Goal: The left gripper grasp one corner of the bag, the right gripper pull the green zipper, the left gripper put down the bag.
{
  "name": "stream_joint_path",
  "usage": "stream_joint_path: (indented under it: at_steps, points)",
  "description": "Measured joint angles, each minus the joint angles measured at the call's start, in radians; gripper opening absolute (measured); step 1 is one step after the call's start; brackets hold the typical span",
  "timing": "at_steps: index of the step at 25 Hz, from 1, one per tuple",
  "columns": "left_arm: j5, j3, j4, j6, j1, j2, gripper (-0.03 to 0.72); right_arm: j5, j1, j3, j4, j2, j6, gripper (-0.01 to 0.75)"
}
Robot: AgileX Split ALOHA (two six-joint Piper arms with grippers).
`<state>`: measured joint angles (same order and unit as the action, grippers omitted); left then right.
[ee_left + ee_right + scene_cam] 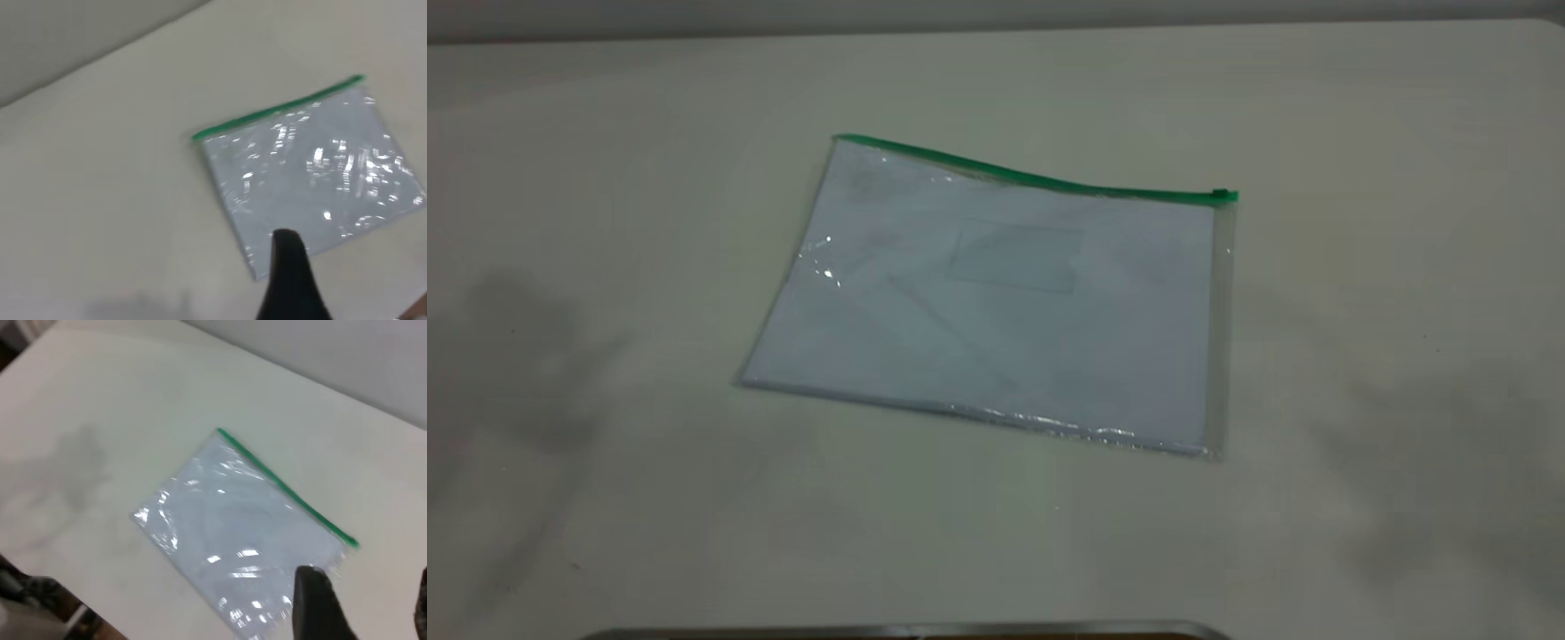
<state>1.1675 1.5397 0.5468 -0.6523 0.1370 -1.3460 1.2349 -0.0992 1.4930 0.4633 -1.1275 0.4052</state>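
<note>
Bag point(1005, 311) lies flat on the desk point(605, 178), untouched. Left gripper point(290, 280) hovers above; its fingers are open. It should pinch one corner only, away from the green zipper point(1224, 195).

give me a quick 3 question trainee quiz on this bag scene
1. True or false: the bag lies flat on the table, with no tool touching it.
2. At which end of the green edge does the green zipper sit in the exterior view? A) left end B) middle C) right end
3. Fill in: the sheets inside the bag are ____ in colour.

Key: 1 true; 2 C; 3 white. The left tool and right tool show only in their own wrist views, above the bag.
</note>
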Motion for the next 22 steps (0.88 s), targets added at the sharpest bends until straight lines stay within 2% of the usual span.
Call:
stream_joint_path:
  at_steps: [4, 9, 16, 22]
  points:
    - [0.000, -0.041, -0.093, 0.120, 0.000, 0.117, 0.565, 0.000, -0.001, -0.183, -0.115, 0.156, -0.070, 0.394]
    - [0.000, -0.183, -0.169, 0.186, 0.000, 0.276, 0.565, 0.000, -0.001, -0.461, -0.226, 0.332, -0.111, 0.394]
    - [0.000, -0.469, -0.247, 0.253, 0.000, 0.474, 0.565, -0.037, -0.001, -0.829, -0.381, 0.531, -0.321, 0.416]
    - [0.000, -0.755, -0.299, 0.316, 0.000, 0.602, 0.565, -0.093, -0.001, -1.000, -0.446, 0.642, -0.412, 0.416]
